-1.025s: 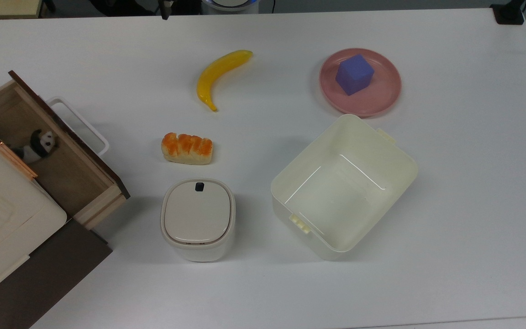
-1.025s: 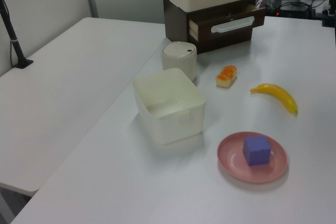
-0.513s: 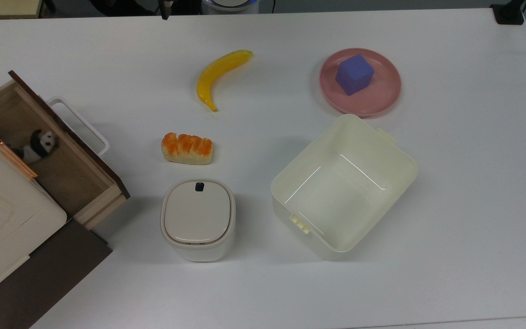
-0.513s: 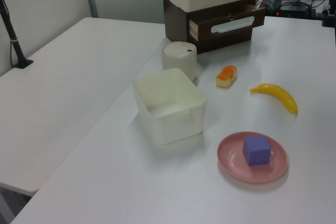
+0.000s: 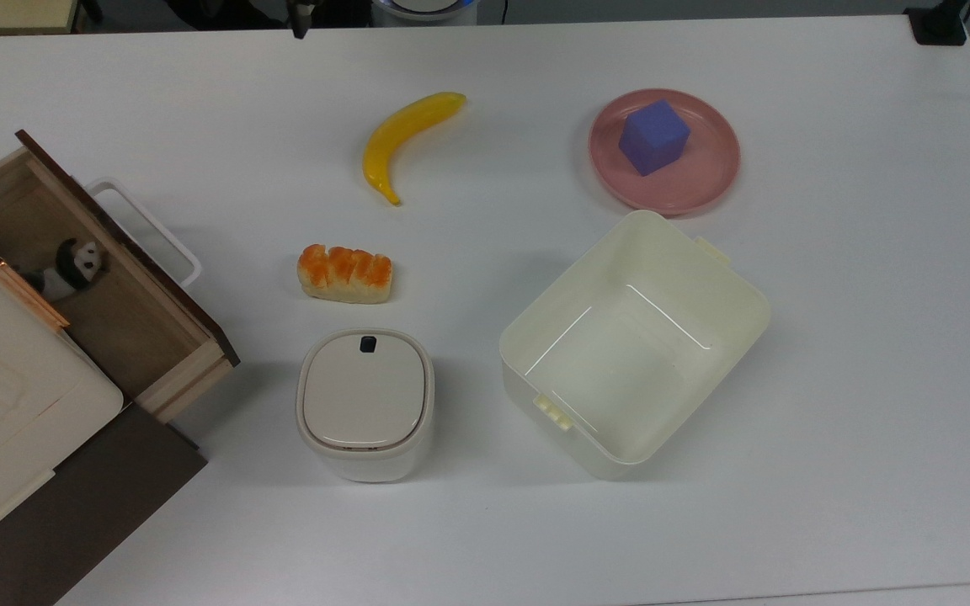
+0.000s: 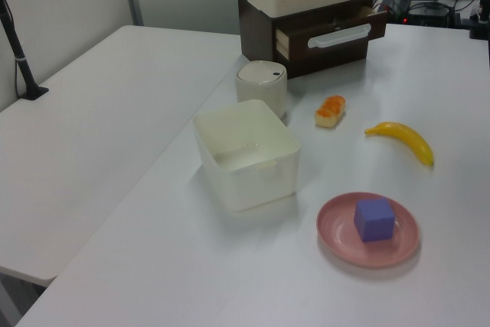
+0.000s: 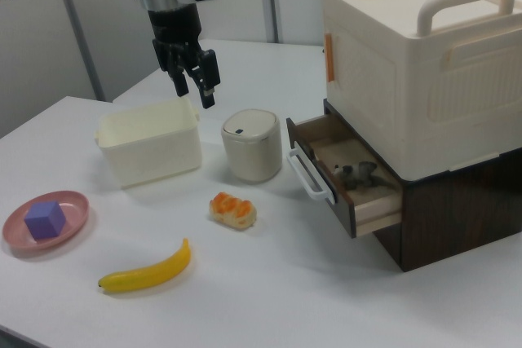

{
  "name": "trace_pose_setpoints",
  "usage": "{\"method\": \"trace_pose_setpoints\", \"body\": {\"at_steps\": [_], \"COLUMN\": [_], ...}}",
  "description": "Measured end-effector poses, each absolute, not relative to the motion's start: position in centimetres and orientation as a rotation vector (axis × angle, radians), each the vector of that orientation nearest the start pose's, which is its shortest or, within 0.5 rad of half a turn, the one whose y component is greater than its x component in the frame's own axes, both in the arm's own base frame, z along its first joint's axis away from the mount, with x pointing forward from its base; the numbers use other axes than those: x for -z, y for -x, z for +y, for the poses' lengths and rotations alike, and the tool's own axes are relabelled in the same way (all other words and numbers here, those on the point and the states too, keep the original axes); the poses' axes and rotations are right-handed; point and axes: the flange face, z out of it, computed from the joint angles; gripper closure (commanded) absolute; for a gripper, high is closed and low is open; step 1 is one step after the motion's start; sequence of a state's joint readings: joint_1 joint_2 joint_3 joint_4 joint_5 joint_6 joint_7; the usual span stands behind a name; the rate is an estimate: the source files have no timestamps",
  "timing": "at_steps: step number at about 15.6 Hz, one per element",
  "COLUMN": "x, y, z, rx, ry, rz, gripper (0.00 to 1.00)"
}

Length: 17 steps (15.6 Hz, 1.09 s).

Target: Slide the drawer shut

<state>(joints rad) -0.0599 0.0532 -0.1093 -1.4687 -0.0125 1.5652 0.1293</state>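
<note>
right view: boxy wooden drawer (image 7: 347,170) stands open; black end effector (image 7: 193,90) parted, empty.

The drawer (image 5: 127,290) is standing pulled out of its dark brown cabinet (image 7: 440,209), showing light wooden walls, a dark brown front panel and a white loop handle (image 7: 308,175). A small black-and-white panda toy (image 5: 72,268) is lying inside it.
</note>
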Motion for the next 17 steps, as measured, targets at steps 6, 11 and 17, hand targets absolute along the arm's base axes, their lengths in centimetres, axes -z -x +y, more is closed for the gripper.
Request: {"method": "trace_pose_setpoints", "body": {"at_steps": [6,11,17], "x": [-62.1,-56.3,-53.5], "y": [-56.8,-60.3,-61.5], "z": [-10.1,-11.1,-16.0], "rx": [0.001,-0.035,0.007], "ry": [3.203,3.254,3.264], "rz": [0.474,0.621,0.757], "gripper": [1.00,1.00,1.00]}}
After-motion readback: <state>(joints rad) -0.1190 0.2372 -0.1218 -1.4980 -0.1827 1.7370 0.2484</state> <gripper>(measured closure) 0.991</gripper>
